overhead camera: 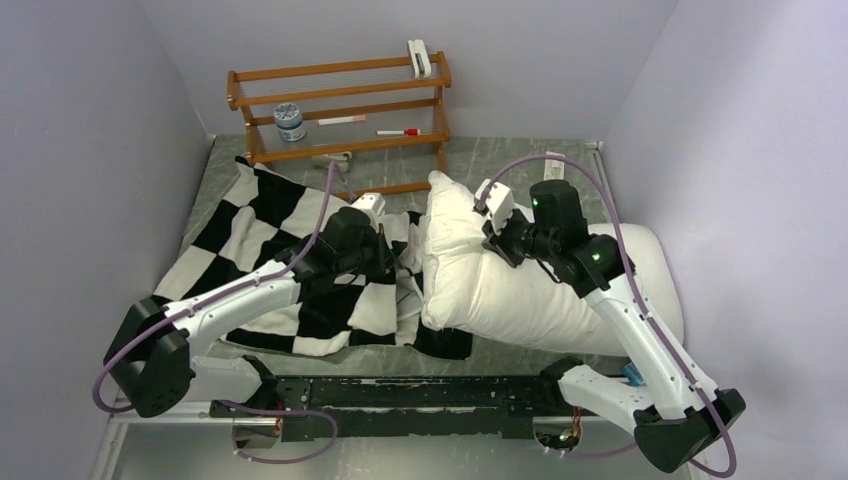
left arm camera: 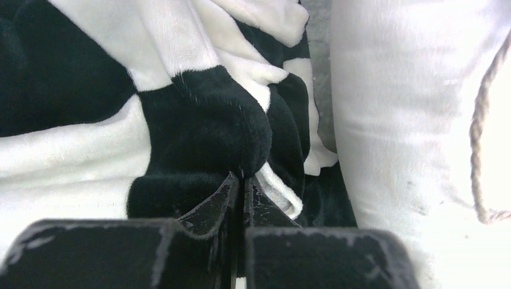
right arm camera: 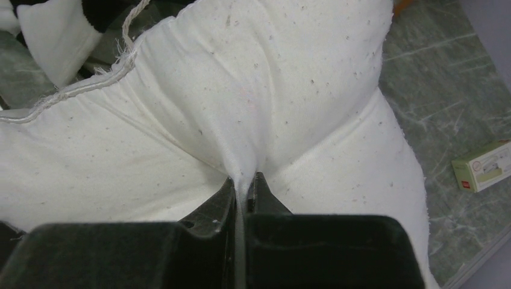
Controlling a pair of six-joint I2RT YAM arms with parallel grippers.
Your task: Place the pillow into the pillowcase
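I am looking down at the pillowcase (overhead camera: 230,240) lying spread over the left half of the table (overhead camera: 490,160), with the pillow (overhead camera: 500,290) lying just right of it, the two touching near the middle. The pillow's near-left corner is overlapping the pillowcase's edge. My left gripper (left arm camera: 242,180) is sitting on a fold at the pillowcase's right side, beside the pillow. My right gripper (right arm camera: 243,180) is gripping the pillow near its left end. Behind both, a rack (overhead camera: 340,68) is standing by the back wall, carrying a jar (overhead camera: 290,121) and a marker (overhead camera: 398,131) on a shelf.

Wooden rack (overhead camera: 330,70) at back w/ jar (overhead camera: 290,121), red marker (overhead camera: 398,132); small box (right arm camera: 485,165) on table (right arm camera: 434,72)
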